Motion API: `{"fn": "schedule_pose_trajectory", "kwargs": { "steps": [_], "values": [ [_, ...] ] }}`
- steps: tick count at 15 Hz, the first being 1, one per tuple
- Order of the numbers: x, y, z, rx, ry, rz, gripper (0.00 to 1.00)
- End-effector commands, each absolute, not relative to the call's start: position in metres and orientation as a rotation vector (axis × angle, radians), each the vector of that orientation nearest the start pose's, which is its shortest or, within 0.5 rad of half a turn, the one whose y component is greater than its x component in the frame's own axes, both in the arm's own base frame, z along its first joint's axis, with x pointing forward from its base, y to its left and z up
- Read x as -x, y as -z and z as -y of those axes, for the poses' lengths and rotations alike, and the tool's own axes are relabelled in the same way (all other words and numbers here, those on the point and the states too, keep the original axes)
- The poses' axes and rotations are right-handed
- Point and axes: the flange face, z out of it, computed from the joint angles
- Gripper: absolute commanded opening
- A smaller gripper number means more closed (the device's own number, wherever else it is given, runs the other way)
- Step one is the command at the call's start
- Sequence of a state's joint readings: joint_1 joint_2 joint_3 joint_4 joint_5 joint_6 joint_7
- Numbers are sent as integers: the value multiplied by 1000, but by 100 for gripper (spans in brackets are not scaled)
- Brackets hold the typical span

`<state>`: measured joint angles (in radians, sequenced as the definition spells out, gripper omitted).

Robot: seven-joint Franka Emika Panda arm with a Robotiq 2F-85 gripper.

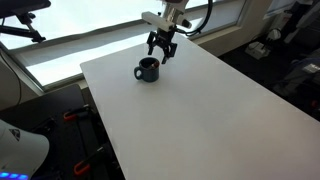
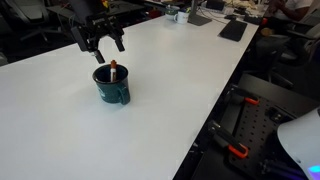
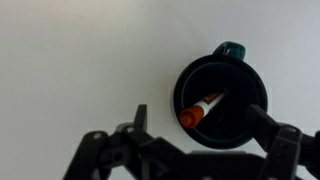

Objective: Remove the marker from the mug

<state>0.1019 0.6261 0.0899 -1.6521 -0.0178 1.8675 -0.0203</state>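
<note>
The white table spreads out under the gripper and runs well beyond it on every side. Other furniture and equipment stand around the table's edges.

The gripper hangs above the table with its jaws spread wide and nothing between them. In both exterior views it is above the mug and clear of it. In the wrist view its two dark fingers reach in from the bottom edge, one over bare table and the other over the mug's rim.

The mug stands upright on the table just below the gripper. It is dark, and in the wrist view its open mouth lies mostly between the fingers, shifted toward one of them. Its loop handle points away from the gripper base.

The marker is inside the mug and leans against the wall. Its reddish-orange end pokes up past the rim, just under the open fingers and not touching them.
</note>
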Motion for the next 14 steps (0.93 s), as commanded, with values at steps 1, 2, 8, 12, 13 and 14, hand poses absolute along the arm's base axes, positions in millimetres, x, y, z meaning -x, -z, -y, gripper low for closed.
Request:
{"fn": "schedule_pose_trajectory", "kwargs": {
  "steps": [1, 2, 8, 12, 13, 14],
  "values": [
    [-626, -223, -115, 3053, -640, 329, 100],
    [-626, -223, -116, 3050, -635, 335, 100],
    [-627, -218, -115, 3041, -648, 318, 100],
    [-627, -214, -114, 3032, -635, 332, 74],
    [-627, -213, -114, 3029, -637, 331, 69],
    [-627, -213, -113, 3029, -638, 324, 60]
  ]
}}
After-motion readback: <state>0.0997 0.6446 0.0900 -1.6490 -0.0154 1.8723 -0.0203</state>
